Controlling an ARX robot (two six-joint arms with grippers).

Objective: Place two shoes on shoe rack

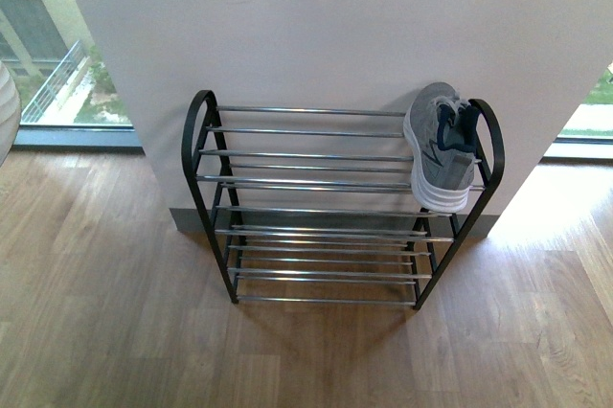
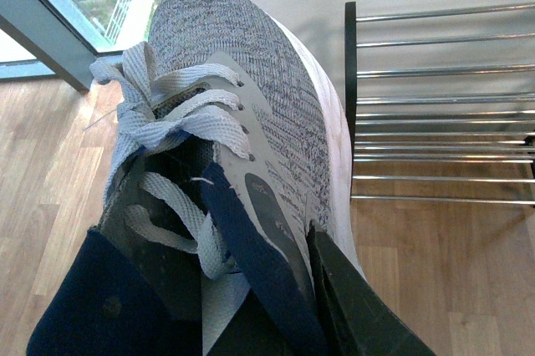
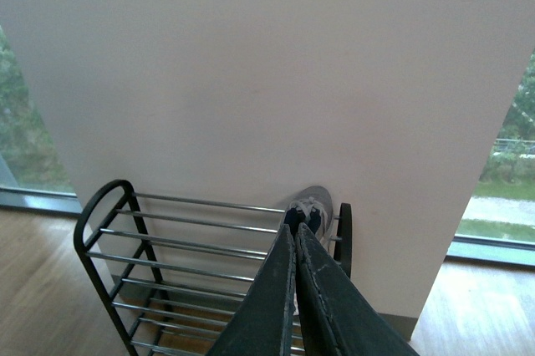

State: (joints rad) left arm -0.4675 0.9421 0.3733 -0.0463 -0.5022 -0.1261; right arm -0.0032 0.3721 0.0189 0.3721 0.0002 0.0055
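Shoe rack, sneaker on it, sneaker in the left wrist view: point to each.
shoe rack (image 1: 187,140), front view, left side arch.
racked sneaker (image 1: 426,135), front view, grey upper.
close-up sneaker (image 2: 226,47), left wrist view, knit toe.

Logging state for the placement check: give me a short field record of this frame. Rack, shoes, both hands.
shoe rack: against white wall, black frame, chrome rods
first grey sneaker: on top tier, right end, toe toward wall
second grey sneaker: off the rack, gripped by the left hand
left hand: shut on second grey sneaker, one finger visible against its side
right hand: shut, empty, pointing toward the rack's right end
arms in front view: none
task status: one sneaker placed, one not yet
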